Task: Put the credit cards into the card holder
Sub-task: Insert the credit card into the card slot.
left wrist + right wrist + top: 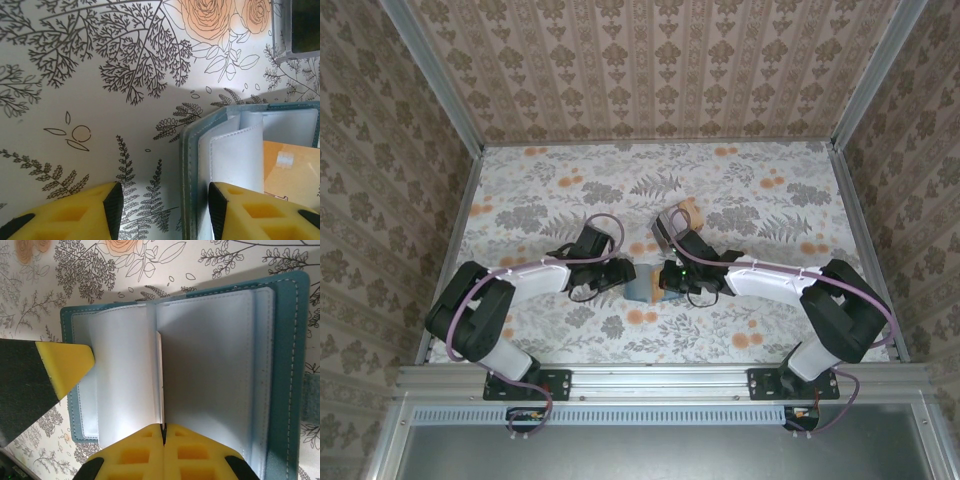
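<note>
The teal card holder (642, 288) lies open on the floral table between both grippers, its pale blue-grey sleeves (210, 355) facing up. My right gripper (163, 429) is shut on a thin card seen edge-on (160, 375), standing in the fold between two sleeves. In the left wrist view that card shows as a tan face (290, 170) over the card holder (230, 150). My left gripper (166, 205) is open, with the holder's teal outer edge between its fingers but not pinched. One of its yellow fingers (65, 365) hangs over the holder's left side.
A small dark-sided box (676, 220) with a tan card on top stands just behind the right gripper (670, 280); its corner shows at the top right of the left wrist view (300, 25). The left gripper (623, 270) is right beside the holder. Patterned walls enclose the table.
</note>
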